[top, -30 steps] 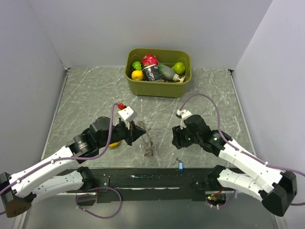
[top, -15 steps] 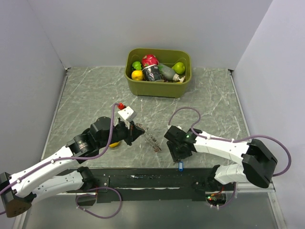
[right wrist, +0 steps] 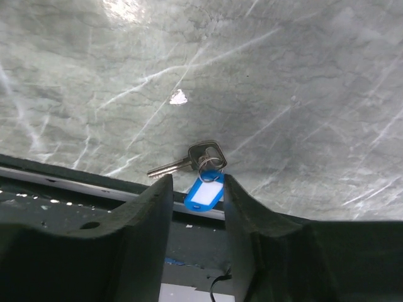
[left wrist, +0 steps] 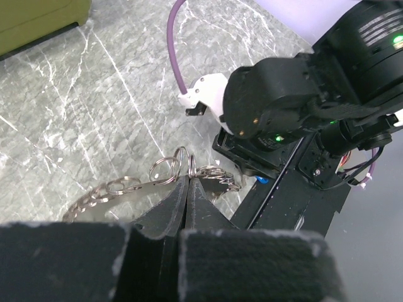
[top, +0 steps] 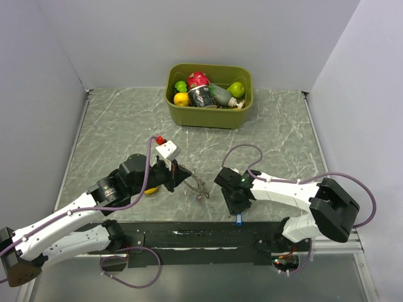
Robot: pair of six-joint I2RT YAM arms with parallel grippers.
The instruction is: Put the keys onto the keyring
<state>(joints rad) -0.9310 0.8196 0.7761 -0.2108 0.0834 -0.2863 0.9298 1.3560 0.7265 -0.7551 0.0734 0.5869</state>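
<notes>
Now, right hand (right wrist: 197,184) astride key (right wrist: 203,153)

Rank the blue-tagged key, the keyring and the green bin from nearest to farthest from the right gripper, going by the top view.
1. Blue-tagged key: right at the right gripper, by the table's near edge.
2. Keyring: to its left, held by the left gripper.
3. Green bin: far off, at the table's back.
</notes>
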